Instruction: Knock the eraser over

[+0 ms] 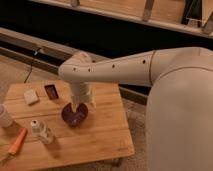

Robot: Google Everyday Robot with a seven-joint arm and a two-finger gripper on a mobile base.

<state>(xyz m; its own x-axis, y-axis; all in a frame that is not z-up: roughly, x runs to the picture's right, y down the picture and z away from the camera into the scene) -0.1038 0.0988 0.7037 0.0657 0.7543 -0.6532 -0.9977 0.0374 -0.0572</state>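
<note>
The gripper [78,106] hangs over a round, dark purple bowl [67,118] on the pale plank table [100,135]; it is partly open. The eraser [50,91], apparently the dark upright block nearby, stands apart, and a low sweep toward it could drag the bowl along.

Dim, warm light — table [102,137] and arm [117,67] lit, background behind them near black. The gripper [77,108] hangs over the bowl [67,116], its lower part in shade
</note>
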